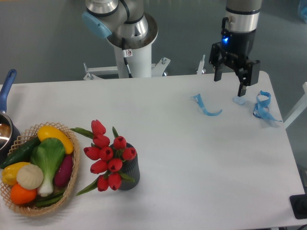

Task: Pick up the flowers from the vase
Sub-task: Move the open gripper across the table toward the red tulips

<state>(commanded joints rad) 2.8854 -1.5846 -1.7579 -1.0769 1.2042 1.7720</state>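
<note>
Bunch of glossy red tulip buds with green leaves (108, 155) leaning up and left from a small dark grey ribbed vase (130, 173), front-left on the white worktop (192, 163) beside a woven wicker basket (72, 184), black two-finger pincer (229, 85) empty, fingers apart, far back right.

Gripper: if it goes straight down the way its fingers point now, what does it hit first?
Probably bare table at the far right, near the small pale blue scrap. The gripper is open; depth is unclear from this single view. The flowers lie far off that line.
</note>
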